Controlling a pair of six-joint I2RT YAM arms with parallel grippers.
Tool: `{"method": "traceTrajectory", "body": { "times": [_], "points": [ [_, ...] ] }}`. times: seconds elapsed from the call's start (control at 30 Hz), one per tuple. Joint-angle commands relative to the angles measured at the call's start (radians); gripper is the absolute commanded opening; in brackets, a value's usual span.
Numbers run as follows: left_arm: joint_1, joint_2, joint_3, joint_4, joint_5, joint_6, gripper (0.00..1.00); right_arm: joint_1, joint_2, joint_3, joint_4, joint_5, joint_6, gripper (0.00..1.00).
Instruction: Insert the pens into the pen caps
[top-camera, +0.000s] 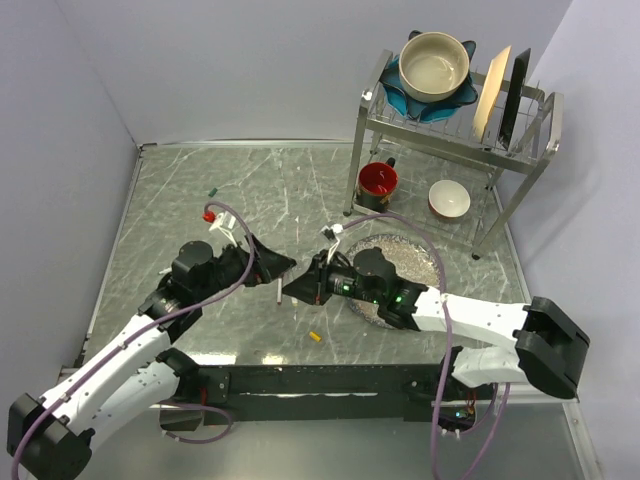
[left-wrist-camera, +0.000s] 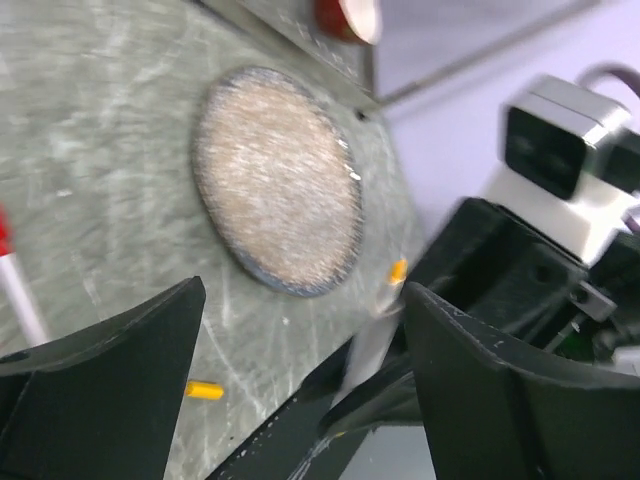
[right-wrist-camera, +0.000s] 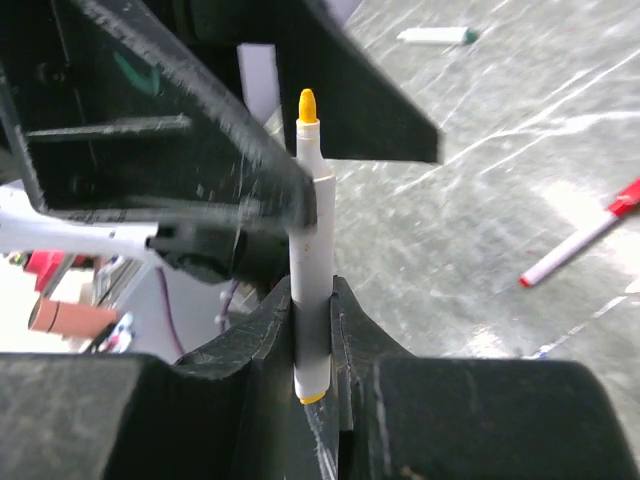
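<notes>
Nearest the bases, the yellow cap (top-camera: 314, 337) lies on its side on the worktop (top-camera: 250, 180), alone, just short of the two grippers and touching neither. Above it the right gripper (right-wrist-camera: 312, 300) has its jaws clamped on the yellow pen (right-wrist-camera: 312, 250). The grip is low on the barrel, near the rear plug, w/ the yellow tip sticking out bare toward the other arm. The left gripper (left-wrist-camera: 300, 300) faces it nose to nose w/ jaws apart and nothing held, and the pen tip sits close to their inner edges.

Further out lie a grey speckled disc (left-wrist-camera: 275, 180), a red-ended pen (right-wrist-camera: 575, 245) and, further again, a green-ended pen (right-wrist-camera: 435, 35). Can't tell if either is capped. The dish rack (top-camera: 370, 120) stands at the far right.

Judgement: pen in hand, cap not yet picked up, so the task is at an early stage.

Risks from here:
- The tip could hit a left jaw, as the grippers are crowded – any sideways move may knock the pen askew.
- The low grip leaves a long free barrel, so a push on the tip could pivot or slide it in the clamp.
- The cap is tiny vs. the jaws and lying flat – a closing finger may flick or roll it away, or grab it crooked.
- If the axes are off at insertion, the cap probably pops out instead of seating.
</notes>
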Motion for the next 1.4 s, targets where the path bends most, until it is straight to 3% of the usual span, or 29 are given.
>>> {"method": "traceTrajectory", "body": {
  "times": [0.0, 0.17, 0.3, 0.43, 0.57, 0.83, 1.17, 1.37],
  "points": [
    [0.003, -0.026, 0.106, -0.206, -0.232, -0.110, 0.83, -0.061, -0.079, -0.039, -0.055, 0.094, 0.003, 0.00],
    [0.001, -0.025, 0.159, -0.402, -0.346, -0.343, 0.76, -0.104, -0.191, -0.089, -0.154, 0.192, -0.026, 0.00],
    [-0.022, -0.029, 0.111, -0.458, -0.378, -0.534, 0.69, -0.112, -0.293, -0.103, -0.270, 0.283, -0.071, 0.00],
    [-0.167, 0.046, 0.119, -0.510, -0.465, -0.683, 0.65, -0.118, -0.374, -0.108, -0.338, 0.335, -0.097, 0.00],
    [-0.325, 0.233, 0.197, -0.581, -0.541, -0.843, 0.63, -0.116, -0.449, -0.125, -0.375, 0.340, -0.109, 0.00],
    [-0.467, 0.457, 0.320, -0.667, -0.556, -1.003, 0.57, -0.118, -0.581, -0.167, -0.450, 0.390, -0.130, 0.00],
    [-0.496, 0.632, 0.323, -0.679, -0.427, -1.109, 0.51, -0.118, -0.701, -0.184, -0.516, 0.455, -0.153, 0.00],
    [-0.504, 0.745, 0.404, -0.756, -0.394, -1.115, 0.47, -0.118, -0.733, -0.200, -0.519, 0.473, -0.140, 0.00]
  ]
}}
